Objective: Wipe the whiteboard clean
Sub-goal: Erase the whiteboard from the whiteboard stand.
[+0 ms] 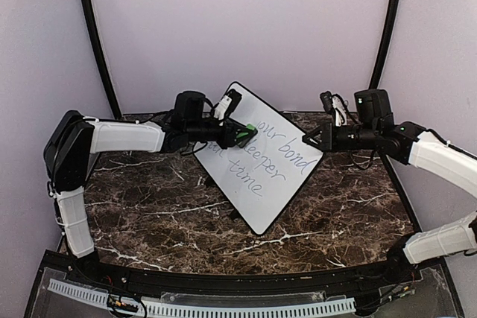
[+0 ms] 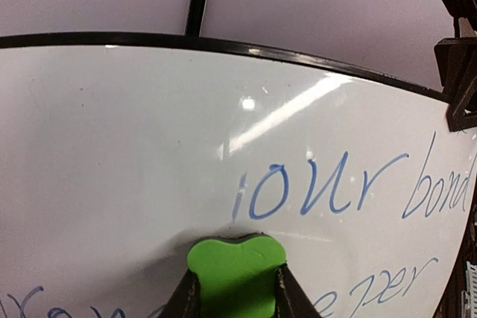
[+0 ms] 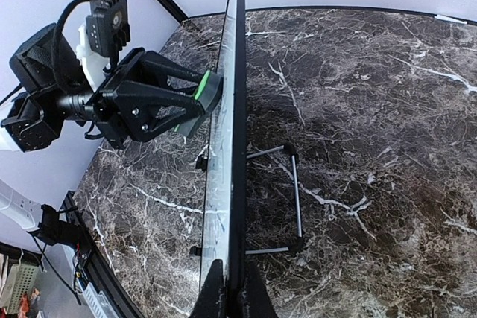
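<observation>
White shells, black joints on left arm (image 1: 123,137) and right arm (image 1: 440,158) (green lights on the right); left end effector (image 3: 201,98) black, truss-framed.

On the whiteboard (image 2: 112,147), the lower written line is cut off, partly behind the eraser (image 2: 235,269)

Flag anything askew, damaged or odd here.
The whiteboard stands skewed diagonally across the table, propped on its wire stand, with the right gripper pinching its edge. The left gripper presses a green eraser against it. Nothing looks spilled or damaged.
</observation>
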Controlling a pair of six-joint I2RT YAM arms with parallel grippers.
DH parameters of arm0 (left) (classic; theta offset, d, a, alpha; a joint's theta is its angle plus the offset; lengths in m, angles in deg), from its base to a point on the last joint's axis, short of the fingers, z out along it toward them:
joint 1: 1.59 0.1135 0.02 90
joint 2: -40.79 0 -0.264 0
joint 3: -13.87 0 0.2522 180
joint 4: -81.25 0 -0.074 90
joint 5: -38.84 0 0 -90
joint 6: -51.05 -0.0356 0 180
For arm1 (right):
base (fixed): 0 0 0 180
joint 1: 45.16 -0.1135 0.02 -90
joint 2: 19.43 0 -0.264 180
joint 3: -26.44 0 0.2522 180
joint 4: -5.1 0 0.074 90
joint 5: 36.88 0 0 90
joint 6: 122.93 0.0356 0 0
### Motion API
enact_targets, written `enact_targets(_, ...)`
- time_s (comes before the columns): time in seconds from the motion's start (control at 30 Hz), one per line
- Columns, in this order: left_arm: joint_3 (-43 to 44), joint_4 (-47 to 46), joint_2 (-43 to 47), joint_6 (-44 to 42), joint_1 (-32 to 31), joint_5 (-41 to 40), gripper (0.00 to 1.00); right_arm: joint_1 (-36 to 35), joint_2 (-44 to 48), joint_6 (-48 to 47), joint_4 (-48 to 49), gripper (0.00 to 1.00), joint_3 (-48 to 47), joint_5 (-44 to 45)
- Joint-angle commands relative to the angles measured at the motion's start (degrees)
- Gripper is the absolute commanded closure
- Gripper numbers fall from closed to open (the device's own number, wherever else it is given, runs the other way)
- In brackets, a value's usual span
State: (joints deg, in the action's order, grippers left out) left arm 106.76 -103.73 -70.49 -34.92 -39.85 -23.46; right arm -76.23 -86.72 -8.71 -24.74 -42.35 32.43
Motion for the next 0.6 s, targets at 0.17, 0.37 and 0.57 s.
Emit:
enact_targets(0.17,-4.7,5.6,-0.1,-1.2,-1.1,-3.4,0.91,-5.0,-2.4,-10.2,0.1,1.00,-0.6,-10.0)
enact_targets(0.37,6.7,9.7,-4.5,-2.3,-1.1,-1.0,0.91,-5.1,-1.9,-10.3,-0.2,1.00,-0.3,-9.7)
enact_targets(0.57,14.7,13.4,-7.9,-2.7,-1.1,1.1,0.91,-5.1,-1.7,-10.3,-0.4,1.00,0.2,-9.3)
